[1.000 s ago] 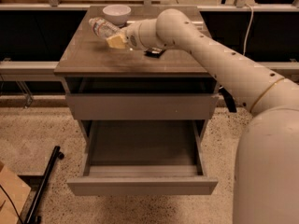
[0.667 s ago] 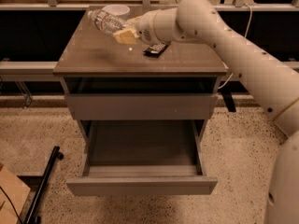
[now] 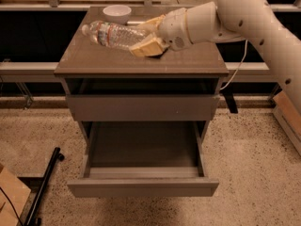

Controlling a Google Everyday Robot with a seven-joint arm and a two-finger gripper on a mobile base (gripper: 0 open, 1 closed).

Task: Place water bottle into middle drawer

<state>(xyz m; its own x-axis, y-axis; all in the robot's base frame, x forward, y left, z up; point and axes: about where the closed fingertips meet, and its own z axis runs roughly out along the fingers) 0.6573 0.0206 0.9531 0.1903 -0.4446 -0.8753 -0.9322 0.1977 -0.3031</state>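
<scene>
A robot's white arm (image 3: pixel 263 18) is reaching in from the right over a grey-brown metal cabinet, its cream-coloured gripper (image 3: pixel 138 37) closing its tan jaws across the base end of a small clear crinkled plastic water bottle (image 3: pixel 113 33). The bottle is lying sideways, its capped neck pointing left, away from the jaws, and it is being held well above the cabinet's top surface (image 3: pixel 197 62). A round white bowl (image 3: pixel 117 13) is standing just behind the jaws. The wide grey-brown middle drawer (image 3: pixel 141 188) is hanging open well below and in front of the jaws, its dark tray showing, beneath a shut upper drawer (image 3: pixel 141 108). The pick-up appears done and the carry is beginning. The next move is calling for swinging the bottle forward past the surface's edge, lowering it into the tray, then spreading the jaws.
</scene>
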